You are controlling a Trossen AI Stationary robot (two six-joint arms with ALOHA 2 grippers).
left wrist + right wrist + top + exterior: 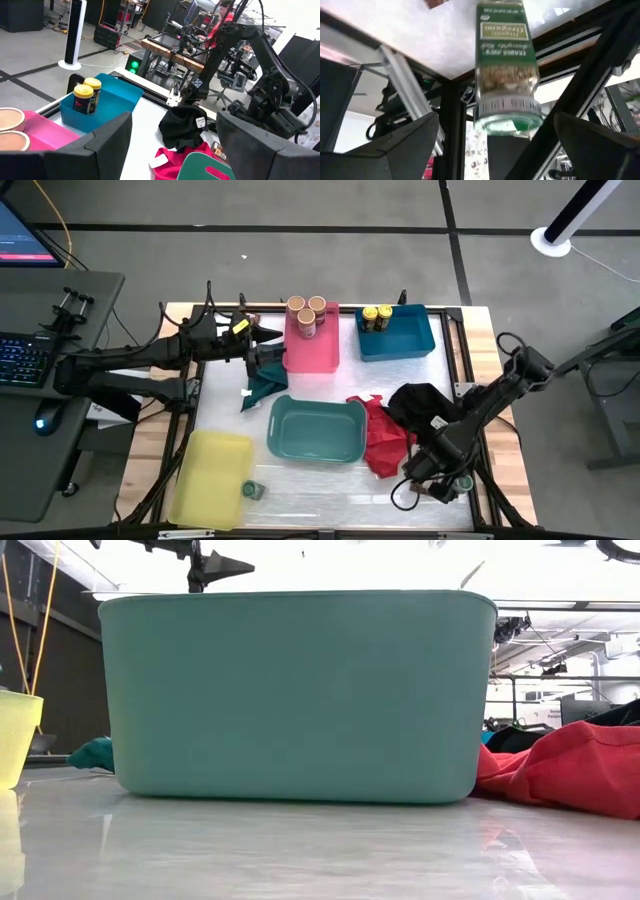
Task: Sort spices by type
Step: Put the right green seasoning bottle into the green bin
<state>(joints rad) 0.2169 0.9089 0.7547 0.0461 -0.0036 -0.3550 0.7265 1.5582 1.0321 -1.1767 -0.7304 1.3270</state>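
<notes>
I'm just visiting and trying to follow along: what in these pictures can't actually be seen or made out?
- Low view: the teal bin fills the frame and hides everything behind it, jars and other bins alike.
- High view: the right gripper is small and dark at the table's near edge; whatever lies under it cannot be made out.
- Right wrist view: the green-lidded jar is close and blurred; what it rests on is unclear.
- Left wrist view: the tan-lidded jars are cut by the edge.

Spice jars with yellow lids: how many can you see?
2, side by side in one corner of the blue bin: one yellow-lidded jar beside the other. Cloths may hide more.
</notes>
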